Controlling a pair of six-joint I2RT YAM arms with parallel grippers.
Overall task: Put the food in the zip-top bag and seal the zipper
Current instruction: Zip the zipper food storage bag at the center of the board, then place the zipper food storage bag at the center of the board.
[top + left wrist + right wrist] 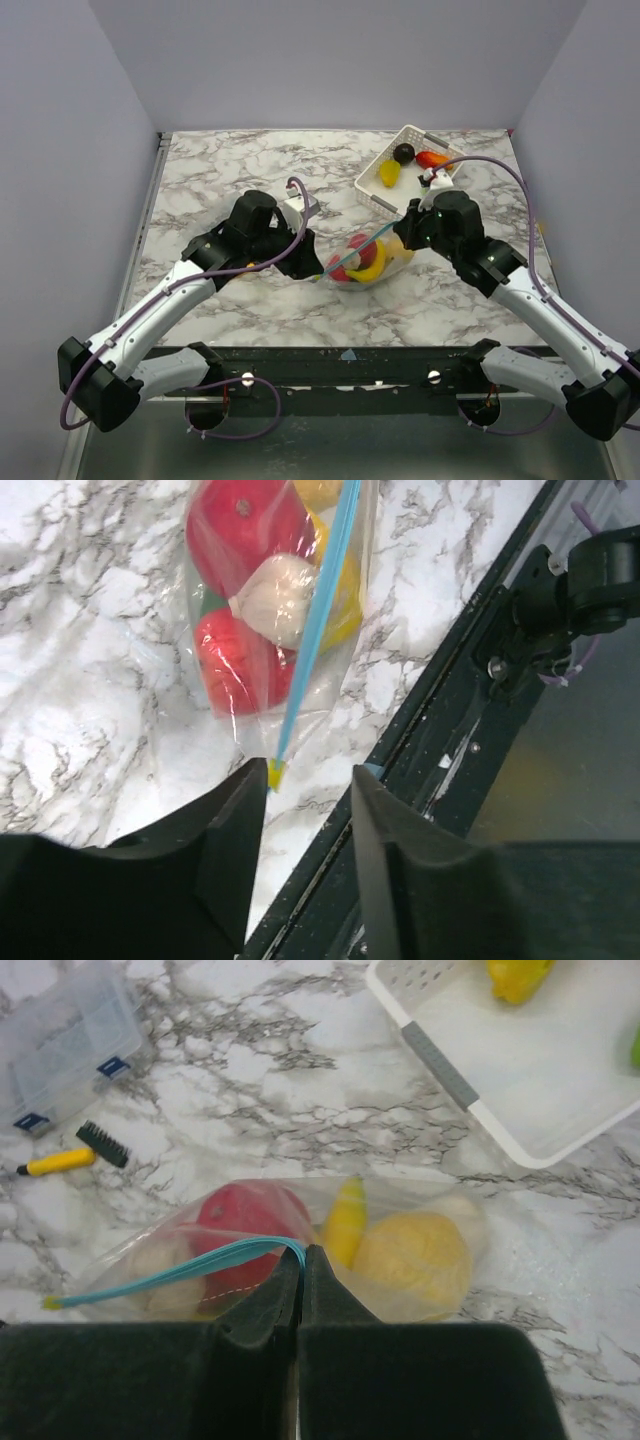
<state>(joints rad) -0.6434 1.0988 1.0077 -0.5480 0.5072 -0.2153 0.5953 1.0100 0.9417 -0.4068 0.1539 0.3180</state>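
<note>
Hidden or unclear: in the top view the left hand's tips are lost under its own wrist, and the right arm covers the far-right end of the zip-top bag [395,262]. Cannot tell whether the zipper [318,610] is pressed shut along its length; the stretch inside the right hand's pads is out of sight. The crinkled film blurs the food. Legible are a red piece [240,520], a white bulb-shaped piece [280,595] and a yellow piece [415,1260]; a green patch is unidentifiable. The white basket [380,202] is cut off by the frame in the right wrist view. The bag hangs by its zipper over the table [220,180], near the middle and slightly toward the right edge, between the two hands. The zipper's long axis runs diagonally, from its near-left end to its far-right end. Left hand [310,775]: fingers apart, nothing between them; the zipper's yellow-tipped near-left end is at the inner edge of one fingertip. Right hand [300,1255]: fingers together, clamped on the zipper where the strip curves into them. The basket is near the far right corner, with yellow, dark and orange-red pieces in it. A clear lidded box [60,1040] and a yellow-handled brush [70,1155] lie beyond the bag.
</note>
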